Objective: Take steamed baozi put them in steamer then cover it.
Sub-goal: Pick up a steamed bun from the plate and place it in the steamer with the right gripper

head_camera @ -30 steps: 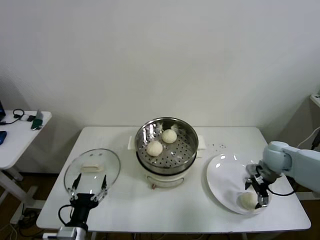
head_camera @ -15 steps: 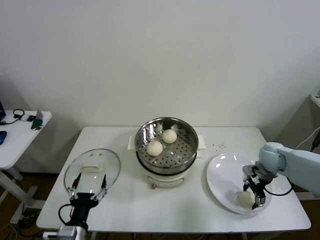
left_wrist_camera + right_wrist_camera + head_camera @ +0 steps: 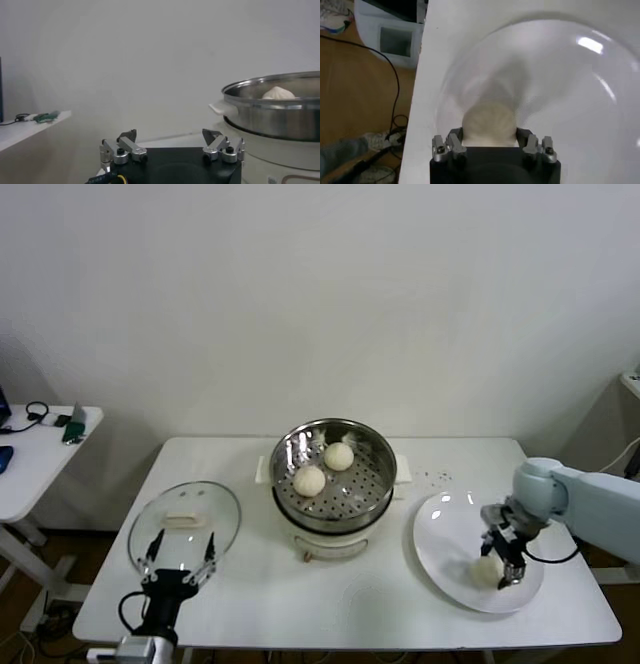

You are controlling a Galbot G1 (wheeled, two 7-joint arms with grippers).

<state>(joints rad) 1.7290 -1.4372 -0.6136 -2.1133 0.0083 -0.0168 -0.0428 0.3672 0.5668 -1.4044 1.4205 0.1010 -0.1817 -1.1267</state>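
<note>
Right gripper [image 3: 497, 562] is down over the near part of the white plate [image 3: 448, 529], its fingers [image 3: 454, 141] clamped on either side of a steamed baozi [image 3: 487, 569]. From the right wrist view that bun [image 3: 488, 121] sits squarely between the two fingertips, touching both, with the plate's [image 3: 580, 95] glossy surface spreading out past it and the table's [image 3: 432, 60] edge just beside.

Over on the robot's left, the left gripper [image 3: 177, 557] hangs at the near edge of the table [image 3: 250, 584], jaws spread wide with nothing between them, just short of the cover [image 3: 185, 524]. That glass lid lies flat on the table, cream handle up, well apart from the plate.

Farther back, in the middle of the table, stands the steamer [image 3: 335, 474], uncovered, with two buns on its perforated tray: one [image 3: 309, 480] nearer, one [image 3: 339, 456] behind it. The left wrist view catches the steamer's [image 3: 280, 112] steel wall and a bun top [image 3: 278, 93] peeking over the rim.
</note>
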